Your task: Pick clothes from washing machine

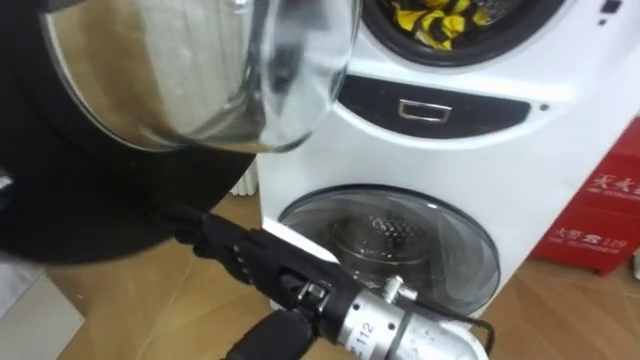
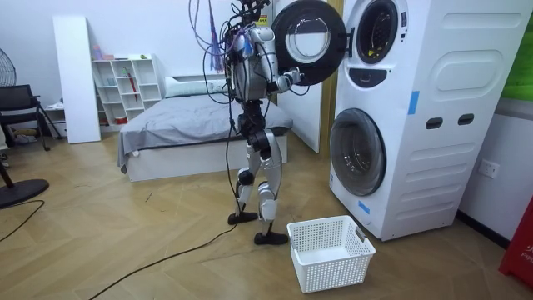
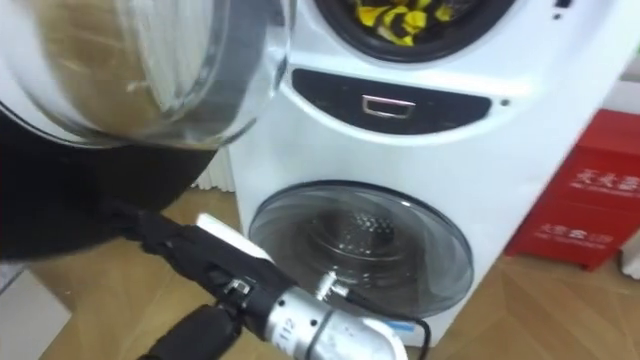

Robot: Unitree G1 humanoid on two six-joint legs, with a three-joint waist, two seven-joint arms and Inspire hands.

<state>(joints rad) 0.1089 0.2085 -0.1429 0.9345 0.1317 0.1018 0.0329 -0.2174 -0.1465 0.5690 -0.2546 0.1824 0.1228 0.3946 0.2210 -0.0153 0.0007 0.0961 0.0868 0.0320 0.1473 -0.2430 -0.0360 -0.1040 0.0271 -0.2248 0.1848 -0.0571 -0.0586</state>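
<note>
Yellow-and-black clothes [image 1: 432, 22] sit in the upper drum of the washing machine [image 1: 480, 150], untouched | your right hand [image 1: 250, 262] reaches the open door [image 1: 200, 70] at its dark rim | fingers [image 1: 200, 236] against it; you cannot tell whether they are curled or straight

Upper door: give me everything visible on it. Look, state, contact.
The upper door is round: a broad black ring around a clear, bulging glass bowl that reflects the room. It stands wide open, hinged at the left side of the upper drum on the white machine. The right hand reaches to the ring's lower edge; whether it actually touches cannot be told against the dark ring.
</note>
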